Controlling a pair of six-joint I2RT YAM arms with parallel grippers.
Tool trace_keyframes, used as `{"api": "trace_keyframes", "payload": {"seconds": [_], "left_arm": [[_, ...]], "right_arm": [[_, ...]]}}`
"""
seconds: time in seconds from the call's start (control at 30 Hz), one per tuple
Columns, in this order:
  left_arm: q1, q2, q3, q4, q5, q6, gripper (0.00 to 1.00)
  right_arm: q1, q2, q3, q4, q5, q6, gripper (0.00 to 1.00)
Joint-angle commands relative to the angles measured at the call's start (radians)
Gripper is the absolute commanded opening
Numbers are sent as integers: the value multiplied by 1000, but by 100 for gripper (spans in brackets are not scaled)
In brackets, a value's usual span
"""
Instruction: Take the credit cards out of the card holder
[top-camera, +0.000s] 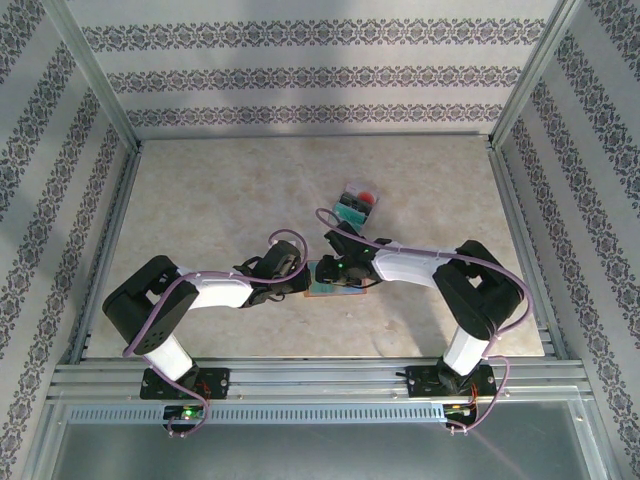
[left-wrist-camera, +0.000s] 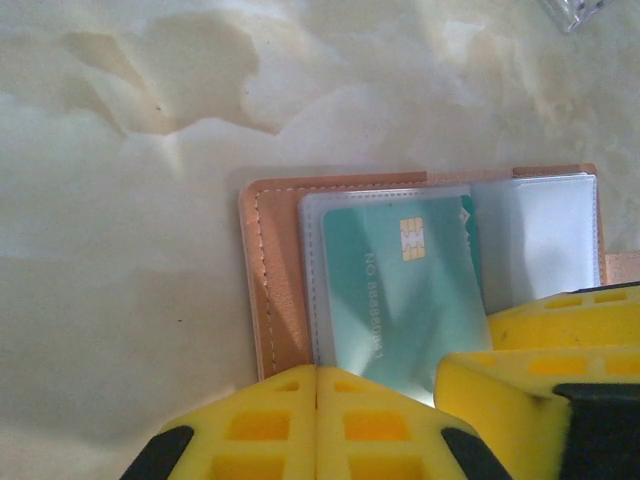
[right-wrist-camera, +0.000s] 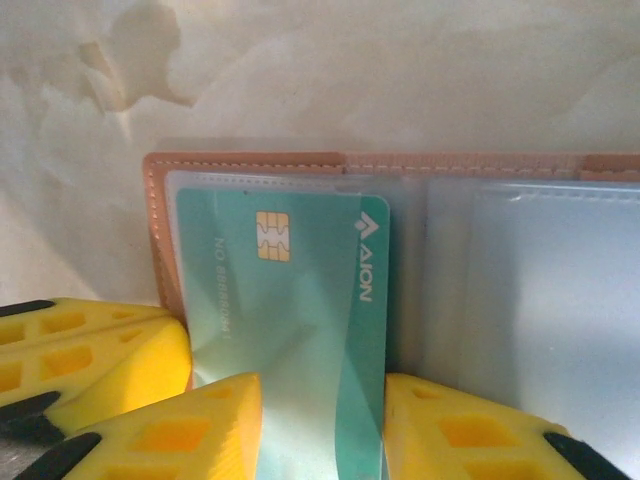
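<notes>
Overhead view from behind arms (top-camera: 400, 265), both wrist cameras close over same card holder (left-wrist-camera: 275, 290)

Fingers of the right claw (right-wrist-camera: 322, 400) hide the lower end of the teal credit card (right-wrist-camera: 290, 290); whether they pinch it is unclear. The card holder (right-wrist-camera: 250, 162) runs off the frame's right edge.
</notes>
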Motion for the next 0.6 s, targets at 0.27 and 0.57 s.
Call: {"api": "trace_keyframes", "payload": {"seconds": [0.27, 0.57], "left_arm": [[12, 39, 1, -13, 14, -14, 8], [12, 38, -1, -9, 14, -15, 8]], "right_arm": [[-39, -77, -141, 262, -173, 68, 34], [-67, -143, -221, 424, -235, 97, 32]]}}
